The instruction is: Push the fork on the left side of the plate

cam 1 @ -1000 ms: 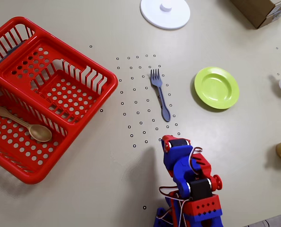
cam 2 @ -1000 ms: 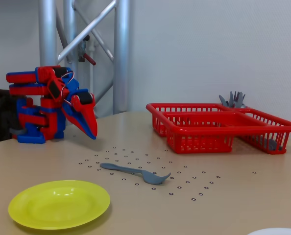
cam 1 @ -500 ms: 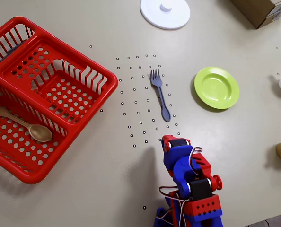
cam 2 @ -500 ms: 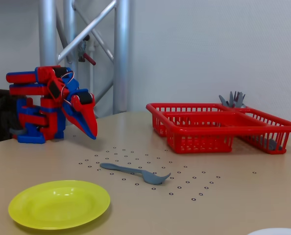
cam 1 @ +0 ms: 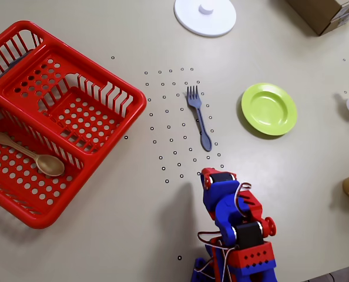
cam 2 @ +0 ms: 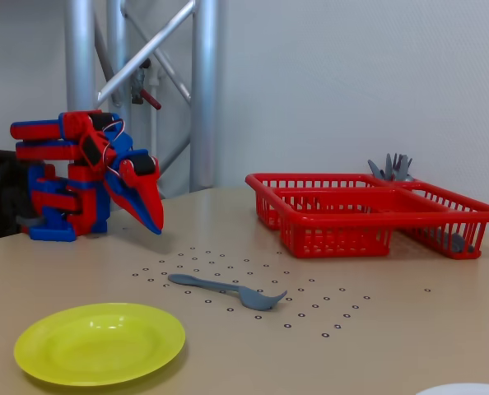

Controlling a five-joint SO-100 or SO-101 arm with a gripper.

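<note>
The slate-blue fork (cam 1: 198, 117) lies flat on the dotted patch of the table, tines toward the top of the overhead view; in the fixed view the fork (cam 2: 225, 289) lies beyond the plate. The lime-green plate (cam 1: 269, 108) sits to the fork's right in the overhead view, a gap between them; the plate (cam 2: 100, 341) shows at the front left in the fixed view. My red-and-blue gripper (cam 2: 154, 225) hangs folded near the arm's base, fingers shut and pointing down, holding nothing. From overhead the gripper (cam 1: 211, 176) sits below the fork's handle end, apart from it.
A red slotted basket (cam 1: 74, 120) fills the left of the overhead view, with a tan spoon (cam 1: 30, 155) in one compartment. A white disc with a knob (cam 1: 205, 15) lies at the top, a cardboard box (cam 1: 327, 12) at top right, small objects at the right edge.
</note>
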